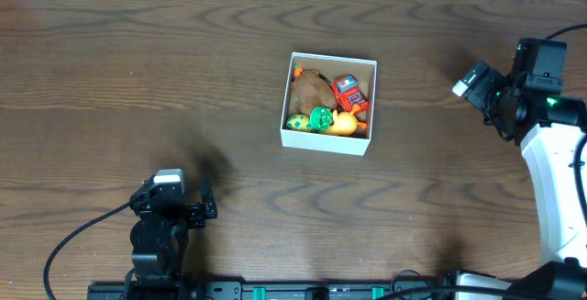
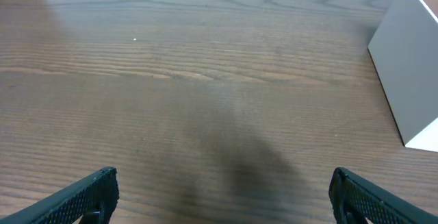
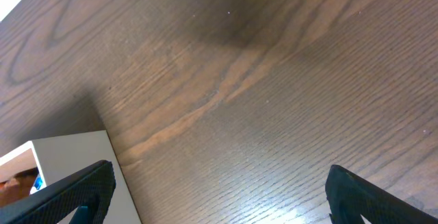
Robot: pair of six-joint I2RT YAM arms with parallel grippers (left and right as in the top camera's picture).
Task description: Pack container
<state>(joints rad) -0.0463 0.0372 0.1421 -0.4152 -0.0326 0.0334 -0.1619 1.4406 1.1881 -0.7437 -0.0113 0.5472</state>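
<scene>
The container [image 1: 326, 143], a small white box with a brown inside, sits at the table's middle. Inside lie a brown toy [image 1: 312, 88], a red toy [image 1: 348, 94], a green toy [image 1: 320, 117], a yellow-green toy [image 1: 298, 122] and an orange-yellow toy [image 1: 345, 124]. My left gripper [image 1: 204, 210] is open and empty near the front left, well clear of the container; its wrist view shows the container's white wall [image 2: 410, 73] at the right. My right gripper [image 1: 473, 82] is open and empty at the far right; its wrist view shows the container's wall [image 3: 75, 157] at the lower left.
The dark wood table [image 1: 138, 80] has its far edge along the top of the overhead view. Cables and the arm bases [image 1: 275, 291] run along the front edge. The right arm's white link [image 1: 555, 181] stands at the right side.
</scene>
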